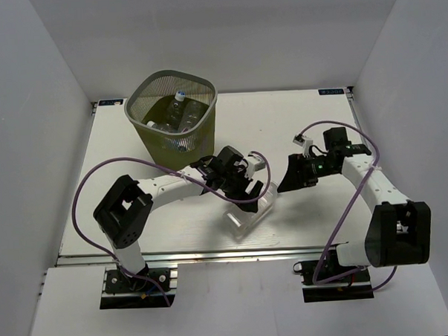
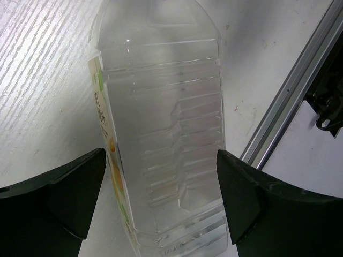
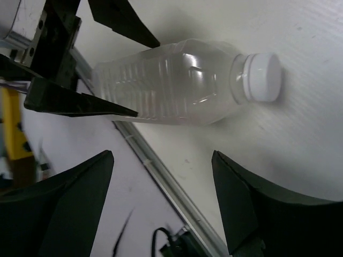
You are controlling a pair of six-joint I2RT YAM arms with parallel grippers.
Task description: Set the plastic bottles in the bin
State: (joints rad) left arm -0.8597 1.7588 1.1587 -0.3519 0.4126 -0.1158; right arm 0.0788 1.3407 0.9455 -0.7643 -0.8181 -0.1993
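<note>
White counter (image 1: 282,128), grainy surface, boxed in by plain white walls (image 1: 240,33); a silver aluminium rail (image 1: 213,252) runs along its near edge.

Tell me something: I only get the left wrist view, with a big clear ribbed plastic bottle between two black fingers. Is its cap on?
Observer: Yes. The right wrist view shows a white cap on that clear square-sided ribbed plastic bottle, which lies on its side.
Operator: Where is it meant to go?
Observer: Into the olive-green mesh bin, which stands near the far edge of the white table, left of centre.
Operator: Is anything in there?
Observer: Several smaller clear plastic bottles, one with a blue cap.
</note>
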